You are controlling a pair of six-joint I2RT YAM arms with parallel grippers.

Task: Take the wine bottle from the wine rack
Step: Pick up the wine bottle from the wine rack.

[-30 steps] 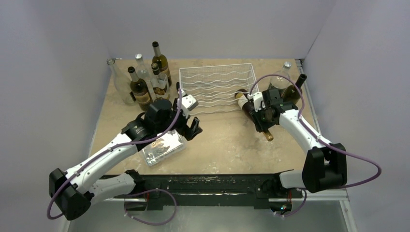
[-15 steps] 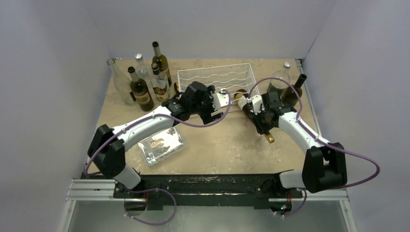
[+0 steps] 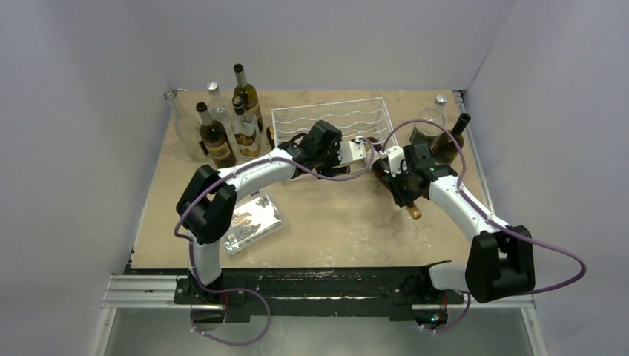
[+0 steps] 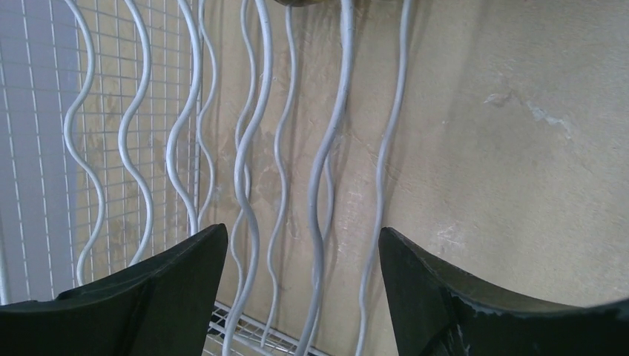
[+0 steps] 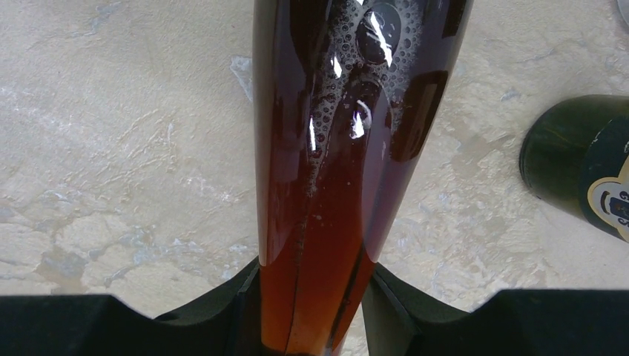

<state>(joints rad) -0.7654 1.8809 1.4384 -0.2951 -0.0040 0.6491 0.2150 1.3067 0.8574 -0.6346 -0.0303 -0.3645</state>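
Amber wine bottle (image 5: 334,185) pinched tight in right gripper (image 5: 311,308) | left gripper (image 4: 297,297) spread wide, empty, over wine rack (image 4: 252,148) | step: extraction | next: draw bottle fully clear

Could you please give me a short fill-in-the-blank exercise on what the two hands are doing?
1. The wine bottle is clamped by the ____ hand.
2. The left hand, over the wine rack, is not shut but ____.
3. The rack's wires are ____ in colour.
Missing words: right; open; white.
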